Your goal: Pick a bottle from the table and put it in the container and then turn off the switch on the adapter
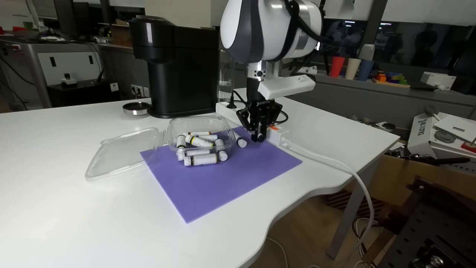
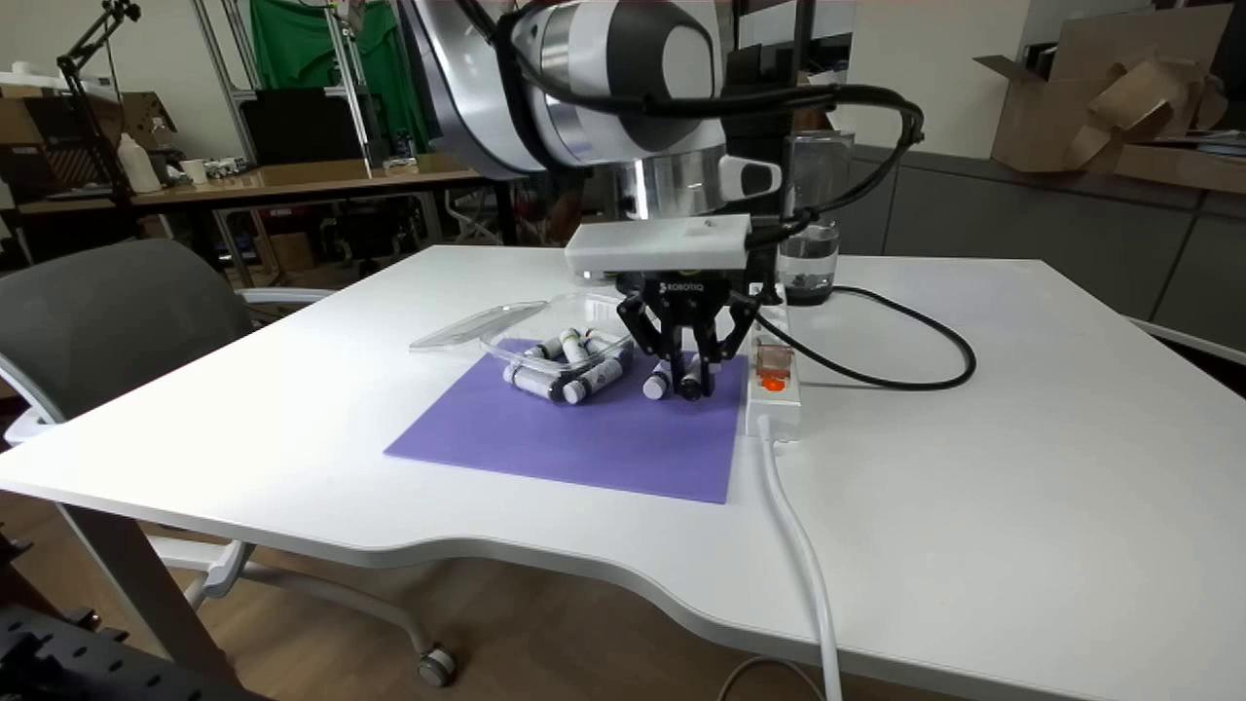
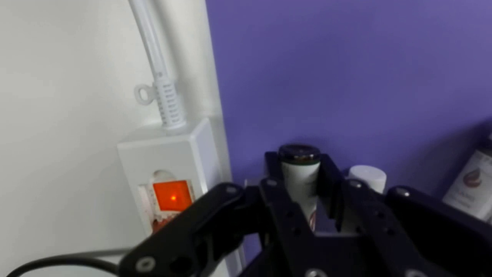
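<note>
My gripper (image 3: 300,165) points down at the purple mat, its fingers shut on a small white bottle (image 3: 301,179) with its dark end showing. The gripper also shows in both exterior views (image 1: 257,134) (image 2: 687,375). Another white bottle (image 2: 657,382) lies close beside it. The clear plastic container (image 1: 174,130) stands with its lid (image 1: 122,154) open. Several white bottles (image 1: 200,159) lie in or against it; the clear walls make this hard to tell. The white adapter (image 3: 165,161) is beside the mat. Its orange switch (image 3: 173,195) is lit. The table (image 1: 122,223) is white.
The purple mat (image 1: 227,186) lies under the bottles. A black coffee machine (image 1: 186,70) stands behind the container. A white cable (image 2: 793,516) runs off the front edge, and a black cable (image 2: 905,383) loops beside the adapter. A clear jar (image 2: 810,243) stands behind.
</note>
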`<state>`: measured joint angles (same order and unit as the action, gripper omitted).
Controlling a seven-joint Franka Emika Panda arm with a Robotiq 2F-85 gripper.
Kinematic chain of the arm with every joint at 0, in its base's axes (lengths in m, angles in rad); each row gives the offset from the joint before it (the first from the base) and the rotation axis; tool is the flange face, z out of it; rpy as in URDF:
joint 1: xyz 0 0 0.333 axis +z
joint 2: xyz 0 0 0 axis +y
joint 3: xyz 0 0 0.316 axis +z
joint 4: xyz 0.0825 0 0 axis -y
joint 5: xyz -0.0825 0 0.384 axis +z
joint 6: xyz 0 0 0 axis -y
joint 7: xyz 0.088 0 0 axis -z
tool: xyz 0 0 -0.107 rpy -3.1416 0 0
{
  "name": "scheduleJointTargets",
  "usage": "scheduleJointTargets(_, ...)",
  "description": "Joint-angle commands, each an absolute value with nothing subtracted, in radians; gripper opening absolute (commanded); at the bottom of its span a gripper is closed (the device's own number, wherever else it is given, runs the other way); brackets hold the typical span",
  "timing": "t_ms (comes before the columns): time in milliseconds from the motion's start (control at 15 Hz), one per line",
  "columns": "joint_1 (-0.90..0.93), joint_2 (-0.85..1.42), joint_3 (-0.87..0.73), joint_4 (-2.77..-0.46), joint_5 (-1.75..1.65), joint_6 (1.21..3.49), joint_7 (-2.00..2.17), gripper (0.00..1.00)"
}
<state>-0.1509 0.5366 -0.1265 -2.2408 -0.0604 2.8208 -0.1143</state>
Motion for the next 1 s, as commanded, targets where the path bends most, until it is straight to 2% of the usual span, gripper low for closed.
scheduleJointTargets(0,-0.141,0.426,-0.130,-2.312,-0.066,2.875,-0.098,0.07)
scheduleJointTargets(467,-0.116,0.342,-0.062,-2.324,-0.049,2.881,-0.119,0.07)
scheduleJointTargets(933,-0.090,0.382,0.024,-2.311,-0.033,2.913,-0.131,0.07)
